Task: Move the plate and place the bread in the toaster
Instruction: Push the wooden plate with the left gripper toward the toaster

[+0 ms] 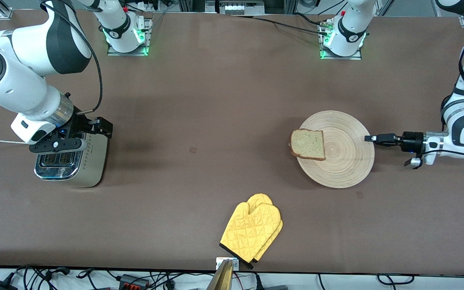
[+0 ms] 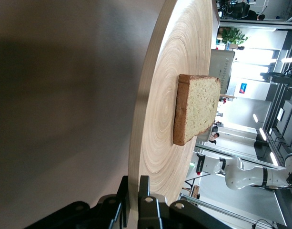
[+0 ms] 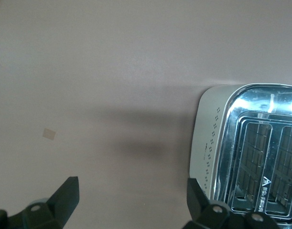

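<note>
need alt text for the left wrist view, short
The left end effector is shut on the rim of the wooden plate, with the bread slice lying on the plate.

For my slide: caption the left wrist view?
Left gripper shut on the wooden plate's rim, bread slice on it.

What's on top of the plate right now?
One bread slice lies on the plate, toward the right arm's end. The left tool is shut on its rim.
</note>
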`<move>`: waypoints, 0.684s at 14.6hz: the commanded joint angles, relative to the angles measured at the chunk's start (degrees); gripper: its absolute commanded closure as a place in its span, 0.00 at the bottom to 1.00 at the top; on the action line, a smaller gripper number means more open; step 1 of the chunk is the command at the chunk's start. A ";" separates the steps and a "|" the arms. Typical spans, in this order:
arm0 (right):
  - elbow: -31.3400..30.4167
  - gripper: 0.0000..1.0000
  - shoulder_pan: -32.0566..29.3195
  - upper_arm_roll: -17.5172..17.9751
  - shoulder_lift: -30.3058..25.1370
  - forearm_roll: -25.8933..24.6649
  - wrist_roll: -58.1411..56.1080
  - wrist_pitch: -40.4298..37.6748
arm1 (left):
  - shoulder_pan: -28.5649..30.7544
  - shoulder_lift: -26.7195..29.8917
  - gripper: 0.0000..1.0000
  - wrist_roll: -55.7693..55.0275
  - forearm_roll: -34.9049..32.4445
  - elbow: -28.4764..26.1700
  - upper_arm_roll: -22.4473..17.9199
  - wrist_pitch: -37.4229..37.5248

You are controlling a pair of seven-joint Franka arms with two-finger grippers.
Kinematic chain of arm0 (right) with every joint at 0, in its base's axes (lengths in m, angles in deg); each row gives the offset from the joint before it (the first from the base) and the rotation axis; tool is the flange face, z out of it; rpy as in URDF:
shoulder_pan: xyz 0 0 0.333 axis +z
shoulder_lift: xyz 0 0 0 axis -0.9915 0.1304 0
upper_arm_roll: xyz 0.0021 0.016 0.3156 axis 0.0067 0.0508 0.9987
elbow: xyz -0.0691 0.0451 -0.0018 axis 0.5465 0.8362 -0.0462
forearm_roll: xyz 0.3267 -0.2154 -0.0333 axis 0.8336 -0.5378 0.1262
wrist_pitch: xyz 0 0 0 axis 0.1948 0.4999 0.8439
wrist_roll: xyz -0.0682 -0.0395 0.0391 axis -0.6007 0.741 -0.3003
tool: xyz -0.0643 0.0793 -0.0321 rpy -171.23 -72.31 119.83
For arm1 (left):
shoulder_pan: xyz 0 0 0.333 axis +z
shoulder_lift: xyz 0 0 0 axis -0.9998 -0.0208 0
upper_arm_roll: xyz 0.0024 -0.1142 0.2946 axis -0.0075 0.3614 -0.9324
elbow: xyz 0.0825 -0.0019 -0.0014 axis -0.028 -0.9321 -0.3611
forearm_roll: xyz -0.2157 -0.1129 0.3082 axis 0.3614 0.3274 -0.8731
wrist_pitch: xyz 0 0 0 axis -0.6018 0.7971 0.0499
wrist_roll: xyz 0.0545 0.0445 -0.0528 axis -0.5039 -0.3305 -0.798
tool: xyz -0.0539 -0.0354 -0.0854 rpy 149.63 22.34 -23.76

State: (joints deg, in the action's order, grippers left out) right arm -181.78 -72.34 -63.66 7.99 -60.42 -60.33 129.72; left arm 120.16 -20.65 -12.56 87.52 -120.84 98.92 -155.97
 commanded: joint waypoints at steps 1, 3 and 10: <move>-0.50 0.00 0.21 -0.08 -0.21 0.70 1.13 0.57 | -4.35 0.09 0.99 -1.41 5.96 0.16 0.23 0.40; -0.41 0.00 0.91 -0.08 -0.21 0.70 1.13 0.49 | -7.17 0.27 0.99 -1.41 8.78 -0.71 0.32 -2.49; -0.41 0.00 1.09 -0.08 0.32 0.88 1.13 1.10 | -19.12 4.31 0.99 -7.46 18.89 -5.02 1.54 -12.95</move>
State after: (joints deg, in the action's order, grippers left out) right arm -181.79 -71.64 -63.65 8.12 -60.30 -60.23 129.85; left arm 103.57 -20.27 -17.22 102.74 -122.77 99.48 -166.64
